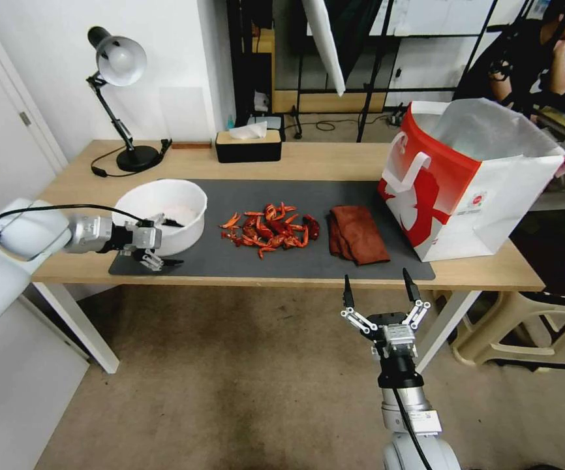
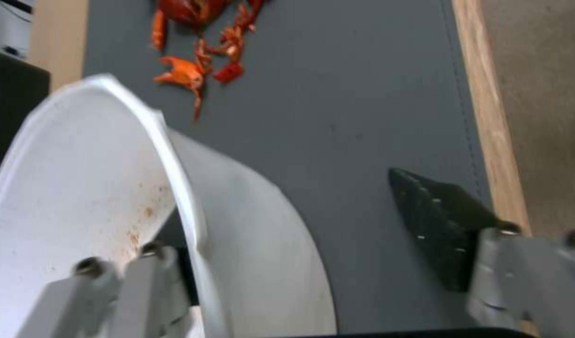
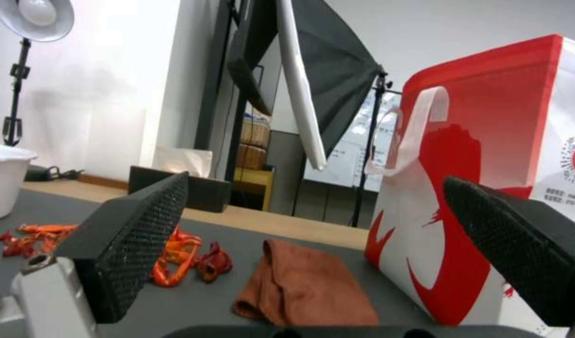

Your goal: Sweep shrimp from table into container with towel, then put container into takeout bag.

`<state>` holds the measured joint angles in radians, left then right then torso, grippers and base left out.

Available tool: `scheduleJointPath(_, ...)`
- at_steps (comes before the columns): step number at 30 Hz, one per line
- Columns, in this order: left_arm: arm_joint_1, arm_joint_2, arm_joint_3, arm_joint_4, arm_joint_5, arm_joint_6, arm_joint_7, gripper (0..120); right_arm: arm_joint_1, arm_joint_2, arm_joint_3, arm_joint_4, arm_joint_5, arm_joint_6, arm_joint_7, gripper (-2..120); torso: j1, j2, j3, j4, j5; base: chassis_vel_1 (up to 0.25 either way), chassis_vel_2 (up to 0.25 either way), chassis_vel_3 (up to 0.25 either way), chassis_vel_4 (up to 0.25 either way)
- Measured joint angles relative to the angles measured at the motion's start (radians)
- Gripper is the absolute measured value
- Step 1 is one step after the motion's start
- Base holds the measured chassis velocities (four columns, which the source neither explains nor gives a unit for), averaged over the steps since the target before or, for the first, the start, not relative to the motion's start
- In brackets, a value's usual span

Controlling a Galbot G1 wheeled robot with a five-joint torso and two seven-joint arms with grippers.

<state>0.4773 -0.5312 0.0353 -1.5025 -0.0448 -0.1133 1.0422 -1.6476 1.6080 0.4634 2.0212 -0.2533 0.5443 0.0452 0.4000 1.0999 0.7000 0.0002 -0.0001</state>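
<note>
White bowl [image 1: 165, 212] rim sits between your left hand [image 1: 154, 243] fingers, not clamped; right hand [image 1: 381, 292] open, six o'clock of towel [image 1: 358, 234].

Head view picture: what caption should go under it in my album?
Left hand straddles the container rim; right hand open before the towel; shrimp between.

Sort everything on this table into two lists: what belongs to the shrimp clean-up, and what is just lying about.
Job: shrimp on the grey mat; white container, its rim between the left gripper's open fingers; rust-brown towel; takeout bag; right gripper, open, before the table edge.

Lying about: desk lamp; black tissue box.
</note>
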Motion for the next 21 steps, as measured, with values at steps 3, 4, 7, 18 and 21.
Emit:
scheduleJointPath(3,-0.03,-0.005,0.018,0.007,0.009,-0.001,0.02,50,0.002,0.0,0.001,-0.005,0.002,0.001,0.002,100,0.0,0.0,0.0,-0.0004,0.0,0.0,0.0,0.0,0.0)
scheduleJointPath(4,-0.039,-0.005,0.023,0.008,0.013,-0.001,0.027,47,0.003,0.0,0.001,-0.006,0.002,0.002,0.003,100,0.0,0.0,0.0,-0.0004,0.0001,0.0,0.0,0.0,0.0)
scheduleJointPath(7,-0.062,-0.004,0.036,0.01,0.02,-0.003,0.039,35,0.002,0.0,-0.001,-0.008,0.002,0.003,0.003,100,0.0,0.0,0.0,-0.0003,0.0001,0.0,0.0,0.0,0.0)
scheduleJointPath(18,-0.086,-0.004,0.04,0.029,0.034,-0.016,0.078,0,0.006,0.0,-0.003,-0.01,0.002,0.004,0.002,100,0.0,0.0,0.0,-0.0001,0.0001,0.0,0.0,0.0,0.0)
scheduleJointPath(21,-0.089,-0.001,0.04,0.024,0.031,-0.018,0.089,0,0.007,0.0,-0.003,-0.01,0.002,0.002,0.002,100,0.0,0.0,0.0,-0.0003,0.0,0.0,0.0,0.0,0.0)
